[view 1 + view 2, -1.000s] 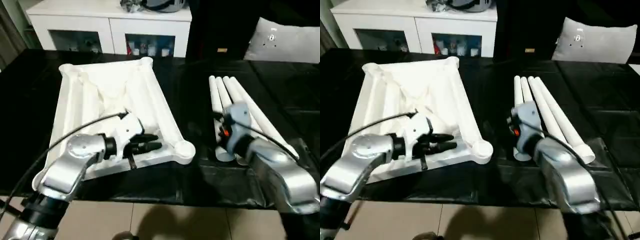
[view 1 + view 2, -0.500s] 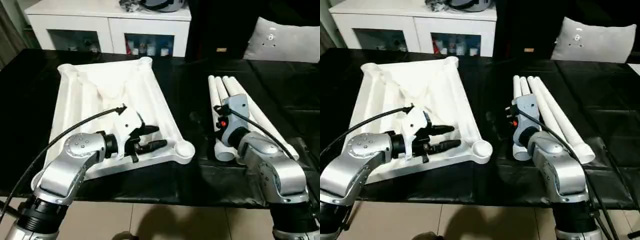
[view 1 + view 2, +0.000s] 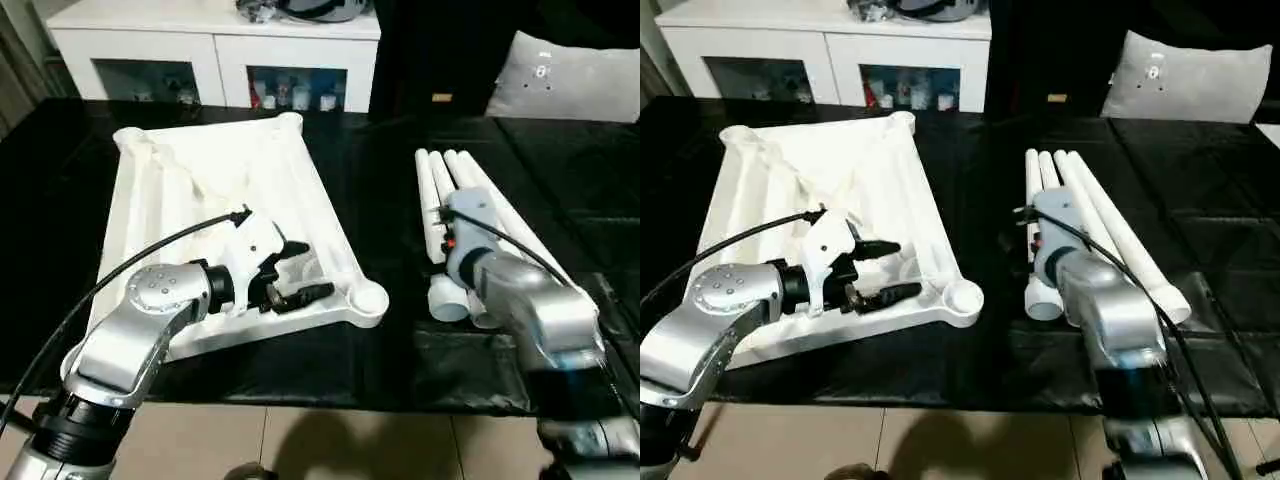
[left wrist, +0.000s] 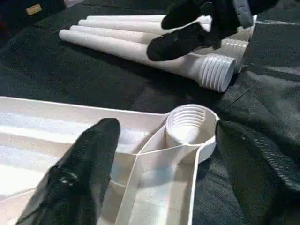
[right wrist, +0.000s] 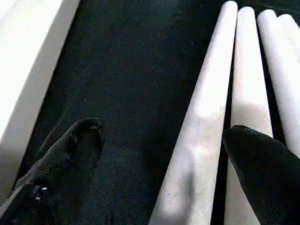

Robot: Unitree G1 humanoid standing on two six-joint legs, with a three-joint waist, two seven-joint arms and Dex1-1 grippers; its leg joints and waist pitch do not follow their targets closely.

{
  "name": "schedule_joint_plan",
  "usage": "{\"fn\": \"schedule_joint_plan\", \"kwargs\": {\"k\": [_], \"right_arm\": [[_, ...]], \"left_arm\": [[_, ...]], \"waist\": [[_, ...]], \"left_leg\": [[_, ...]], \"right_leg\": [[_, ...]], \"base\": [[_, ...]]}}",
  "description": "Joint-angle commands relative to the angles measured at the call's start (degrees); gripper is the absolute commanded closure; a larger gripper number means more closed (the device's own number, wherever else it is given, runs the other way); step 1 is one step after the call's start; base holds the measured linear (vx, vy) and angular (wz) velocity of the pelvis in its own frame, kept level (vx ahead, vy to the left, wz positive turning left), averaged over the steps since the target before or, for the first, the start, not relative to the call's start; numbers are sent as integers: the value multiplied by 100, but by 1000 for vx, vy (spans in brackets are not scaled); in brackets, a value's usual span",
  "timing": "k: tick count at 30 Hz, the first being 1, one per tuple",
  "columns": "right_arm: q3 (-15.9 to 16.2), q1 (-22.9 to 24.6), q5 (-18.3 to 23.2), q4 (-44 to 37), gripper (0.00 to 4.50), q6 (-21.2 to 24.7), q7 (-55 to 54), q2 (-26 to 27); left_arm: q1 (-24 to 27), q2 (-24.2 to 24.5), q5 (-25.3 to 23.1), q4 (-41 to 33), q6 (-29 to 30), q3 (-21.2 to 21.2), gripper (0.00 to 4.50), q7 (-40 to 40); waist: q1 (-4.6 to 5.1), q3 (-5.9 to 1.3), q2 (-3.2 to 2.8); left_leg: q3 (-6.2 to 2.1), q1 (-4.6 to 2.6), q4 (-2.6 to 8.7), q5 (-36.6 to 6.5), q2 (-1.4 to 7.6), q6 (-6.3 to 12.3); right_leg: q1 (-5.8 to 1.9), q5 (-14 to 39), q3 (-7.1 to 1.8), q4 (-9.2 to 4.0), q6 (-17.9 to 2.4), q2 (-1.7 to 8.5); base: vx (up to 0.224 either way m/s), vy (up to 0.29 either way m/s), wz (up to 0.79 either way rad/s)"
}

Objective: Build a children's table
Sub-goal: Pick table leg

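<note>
Black-covered tabletop [image 3: 380,200] spans the whole work area; white cabinet [image 3: 215,40] with glass doors stands behind it, a grey cushion [image 3: 570,75] at far right.

Table top [image 3: 190,190], white, lies upside down on the left half of the tabletop, ribbed hollow underside up. Rounded threaded corner socket [image 4: 191,126] at its near right corner, open and with no leg in it.

Four white legs [image 3: 1080,200] lie side by side on the right half of the tabletop, well apart from the table top, threaded ends toward the robot.

Left gripper [image 3: 880,270] sits over the near edge of the table top, just beside the corner socket. Its jaws stand wide apart with nothing between them; the wrist view has the socket between the two black fingers [image 4: 89,164].

Right gripper [image 5: 161,154] hangs over the middle of the legs, jaws spread wide, holding nothing. One finger is over bare tabletop, the other over the legs.
</note>
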State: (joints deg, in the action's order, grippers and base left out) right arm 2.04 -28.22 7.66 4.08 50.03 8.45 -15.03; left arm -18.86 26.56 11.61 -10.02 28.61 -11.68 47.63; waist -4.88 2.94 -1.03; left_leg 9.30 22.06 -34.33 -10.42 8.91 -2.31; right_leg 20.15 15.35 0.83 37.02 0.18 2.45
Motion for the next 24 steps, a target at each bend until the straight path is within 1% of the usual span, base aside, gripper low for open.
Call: {"fn": "schedule_joint_plan", "kwargs": {"k": [1, 2, 3, 4, 5, 6, 9, 11, 13, 16, 17, 24], "right_arm": [[-181, -266, -91, 263, 0, 212, -244, 107], [-189, -272, -89, 271, 0, 220, -251, 111], [-262, -338, -56, 362, 0, 340, -297, 140], [-380, -461, 44, 551, 0, 503, -302, 190], [-390, -482, 58, 584, 0, 527, -297, 192], [-397, -497, 68, 607, 0, 543, -292, 194], [-475, -645, 152, 865, 0, 632, -233, 216], [-544, -802, 151, 1178, 0, 679, -248, 285], [-545, -832, 136, 1235, 0, 699, -255, 303], [-520, -879, 60, 1342, 0, 759, -313, 329], [-506, -893, 16, 1377, 0, 715, -353, 331], [-472, -893, -9, 1397, 0, 716, -407, 372]], "left_arm": [[-74, 23, 30, -140, 142, -30, 43, -29], [-73, 24, 30, -141, 145, -30, 43, -28], [-60, 35, 46, -158, 185, -38, 43, -8], [-35, 62, 36, -175, 219, -59, 43, 7], [-33, 65, 30, -175, 221, -62, 43, 6], [-31, 68, 26, -175, 223, -65, 43, 5], [-41, 85, 28, -168, 351, -84, 43, -16], [-55, 99, 16, -144, 411, -81, 43, -48], [-55, 101, 8, -138, 407, -84, 43, -48], [-43, 103, 3, -164, 421, -89, 43, -49], [-39, 104, 1, -179, 433, -95, 43, -55], [-21, 130, -15, -200, 449, -123, 43, -48]], "waist": [[29, -334, -27], [32, -335, -28], [23, -340, -31], [32, -339, -49], [23, -340, -39], [18, -341, -45], [12, -343, -37], [15, -349, -37], [12, -348, -17], [14, -351, -24], [12, -352, -21], [11, -345, -24]], "left_leg": [[-126, -150, 416, -684, 361, -400], [-125, -153, 416, -659, 359, -405], [-125, -159, 412, -634, 358, -399], [-124, -155, 411, -636, 347, -410], [-122, -150, 411, -627, 353, -418], [-120, -159, 408, -641, 357, -425], [-121, -152, 411, -613, 357, -426], [-117, -157, 407, -604, 356, -437], [-111, -144, 405, -563, 354, -420], [-112, -150, 405, -515, 357, -409], [-110, -151, 405, -506, 358, -417], [-108, -153, 414, -588, 360, -440]], "right_leg": [[-121, -468, -240, -409, -1055, 493], [-120, -484, -240, -405, -1058, 493], [-122, -519, -240, -405, -1050, 491], [-120, -545, -244, -394, -1064, 486], [-128, -568, -241, -401, -1046, 487], [-119, -579, -241, -400, -1042, 486], [-128, -648, -236, -390, -1041, 488], [-125, -657, -232, -388, -1071, 493], [-138, -660, -237, -391, -1072, 497], [-132, -720, -231, -382, -1049, 486], [-130, -717, -229, -382, -1056, 491], [-124, -581, -232, -395, -1014, 494]], "base": [[0, 0, 0], [0, 0, 0], [0, 0, 0], [0, 0, 0], [0, 0, 0], [0, 0, 0], [0, 0, 0], [0, 0, 0], [0, 0, 0], [0, 0, 0], [0, 0, 0], [0, 0, 0]]}}
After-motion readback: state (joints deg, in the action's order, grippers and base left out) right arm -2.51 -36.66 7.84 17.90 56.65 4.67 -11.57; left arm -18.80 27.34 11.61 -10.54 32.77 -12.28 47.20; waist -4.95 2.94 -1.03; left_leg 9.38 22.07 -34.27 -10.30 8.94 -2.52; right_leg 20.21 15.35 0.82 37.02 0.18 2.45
